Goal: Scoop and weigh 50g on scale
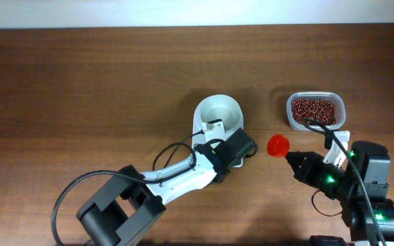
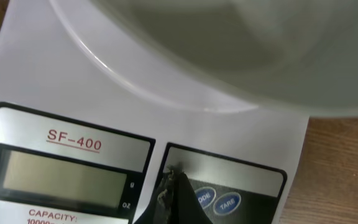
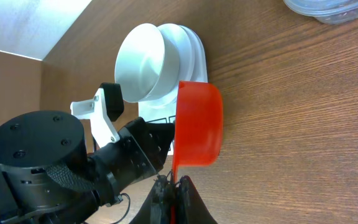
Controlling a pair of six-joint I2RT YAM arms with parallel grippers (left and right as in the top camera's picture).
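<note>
Nothing weighed yet! Clenched left pincer point(image 2: 171, 190) tipped onto the scale point(image 2: 92, 87) beside its buttons, empty bowl point(image 1: 219, 113) just ahead. Right pincer point(image 3: 169, 186) gripped the red scoop point(image 3: 197, 124), tub of beans point(image 1: 314, 111) beside it.

Robot lab bench, wood-grain table point(image 1: 81, 82), cabled left arm point(image 1: 176, 178), right arm point(image 1: 364, 181), white wall point(image 1: 183, 12)

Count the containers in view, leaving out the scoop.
2. The white bowl sits on the scale at the table's middle; the clear tub of red beans stands to its right. None seems hidden.
</note>
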